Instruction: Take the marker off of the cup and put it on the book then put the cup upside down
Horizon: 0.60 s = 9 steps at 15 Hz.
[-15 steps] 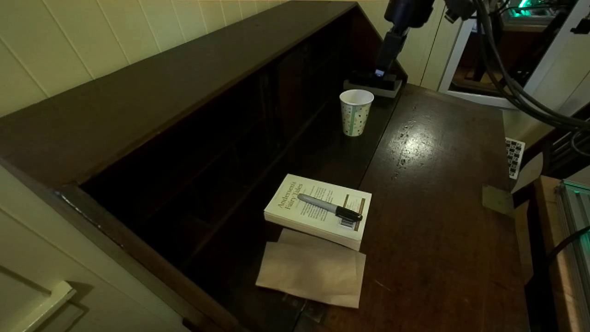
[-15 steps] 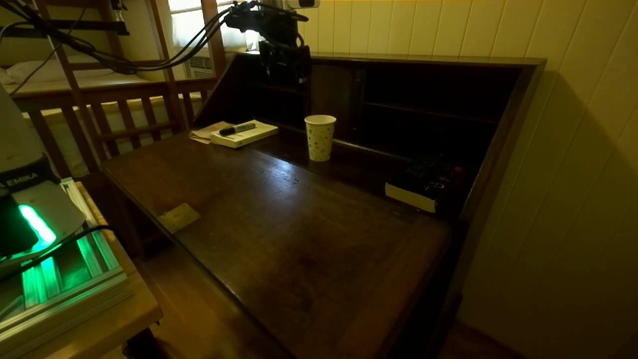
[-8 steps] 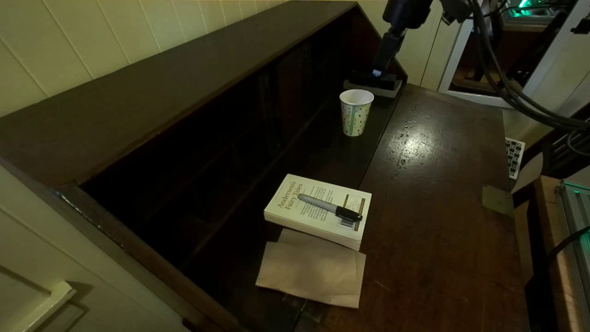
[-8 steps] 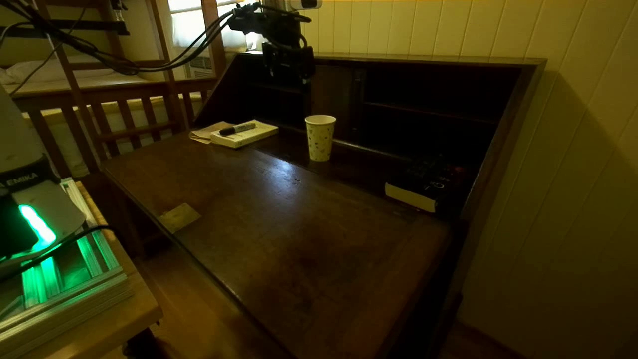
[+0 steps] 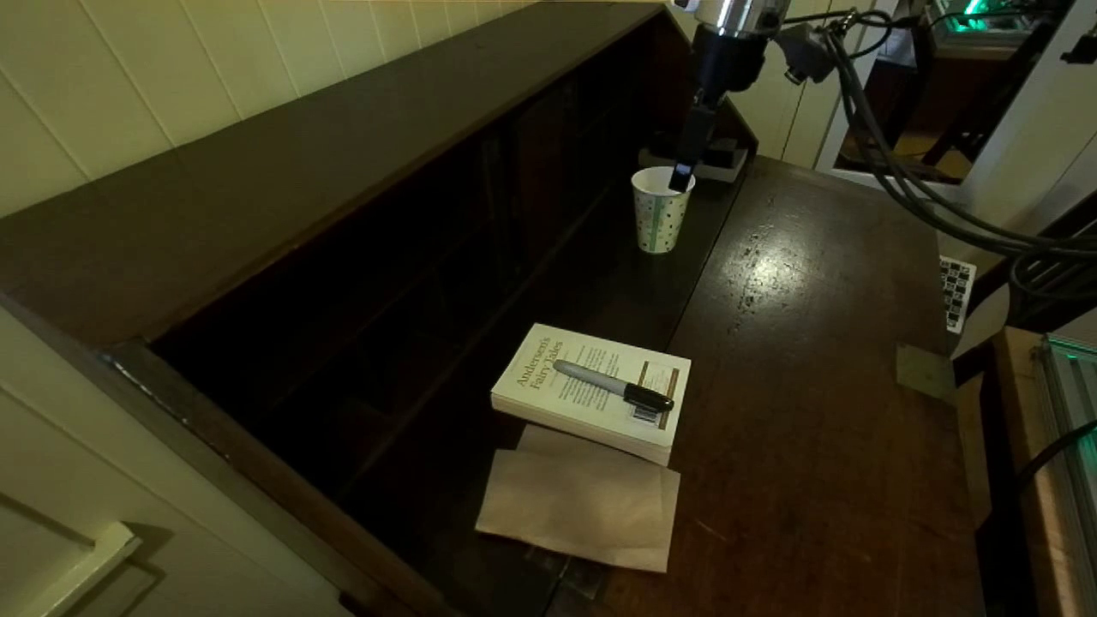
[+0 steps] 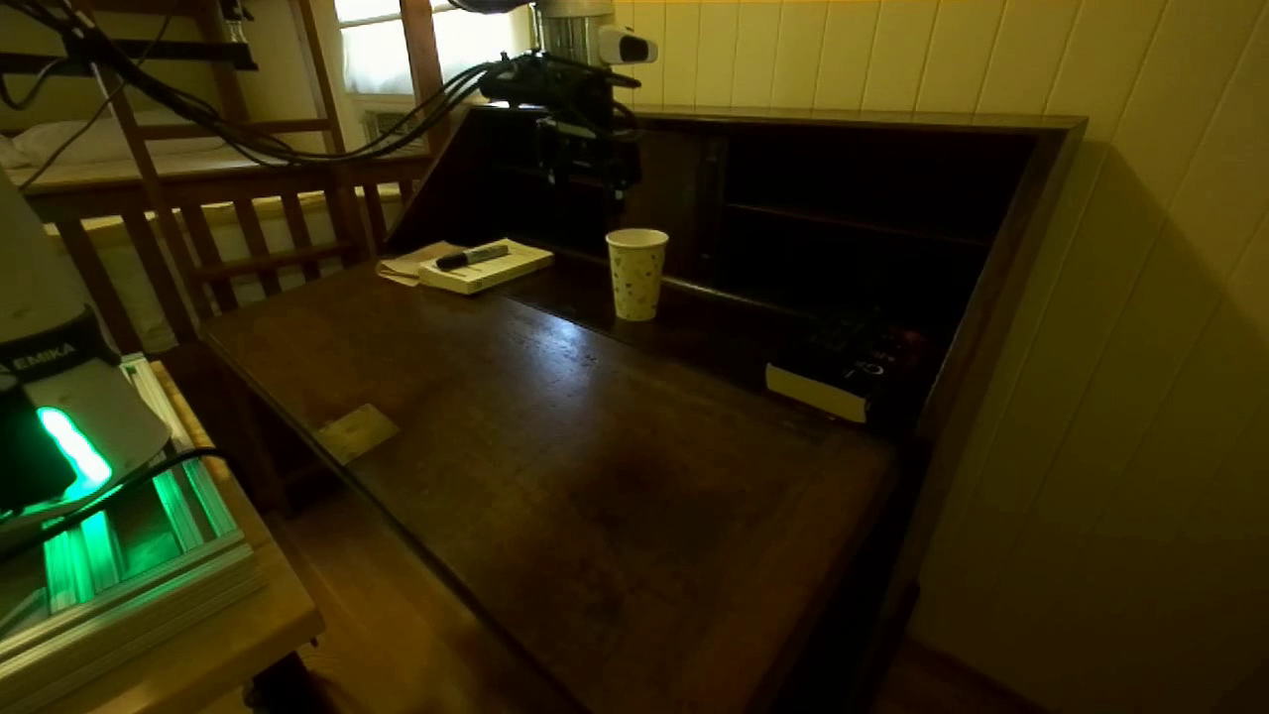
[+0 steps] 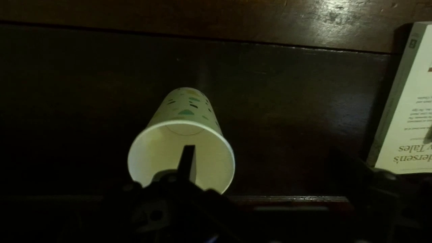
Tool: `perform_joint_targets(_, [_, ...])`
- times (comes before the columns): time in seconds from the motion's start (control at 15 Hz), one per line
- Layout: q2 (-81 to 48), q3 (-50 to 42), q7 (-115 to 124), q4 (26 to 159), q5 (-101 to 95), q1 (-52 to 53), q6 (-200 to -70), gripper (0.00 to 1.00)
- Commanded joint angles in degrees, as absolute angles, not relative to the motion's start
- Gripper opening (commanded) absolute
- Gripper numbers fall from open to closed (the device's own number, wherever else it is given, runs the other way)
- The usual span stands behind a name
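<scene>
The cup point(image 5: 658, 221), white with a speckled print, stands upright on the desk with its mouth up, in both exterior views. My gripper point(image 7: 265, 152) is open. In the wrist view its left finger point(image 7: 187, 162) overlaps the cup's mouth, while the other finger, very dark, is off to the cup's right. Seen from an exterior view, the gripper point(image 6: 587, 190) hangs just above the rim. The grey and black marker point(image 5: 613, 385) lies across the white book point(image 5: 621, 352), well apart from the cup. Only part of the book point(image 7: 405, 135) enters the wrist view.
Tan paper point(image 5: 574, 506) lies beside the white book. A thick dark book point(image 6: 818, 392) sits at the far end of the desk point(image 6: 555, 496). Behind the cup rises a shelved back point(image 6: 853, 178). Cables point(image 5: 943, 206) hang from the arm.
The gripper has come down and across until it is over the cup. Cup, marker, book and paper have stayed where they were.
</scene>
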State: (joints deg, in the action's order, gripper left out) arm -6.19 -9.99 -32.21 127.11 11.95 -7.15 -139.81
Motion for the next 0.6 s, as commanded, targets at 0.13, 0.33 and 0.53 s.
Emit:
perform_joint_targets(0.13, [-11.7, -6.2, -37.6, 124.1, 13.9, -9.4, -142.6, 1.00])
perform_joint_targets(0.33, [-13.1, -4.1, -36.6, 123.1, 15.9, -10.0, -139.4, 1.00])
perform_joint_targets(0.53, [-13.7, -2.2, -36.2, 122.2, 19.6, -10.5, -135.3, 1.00])
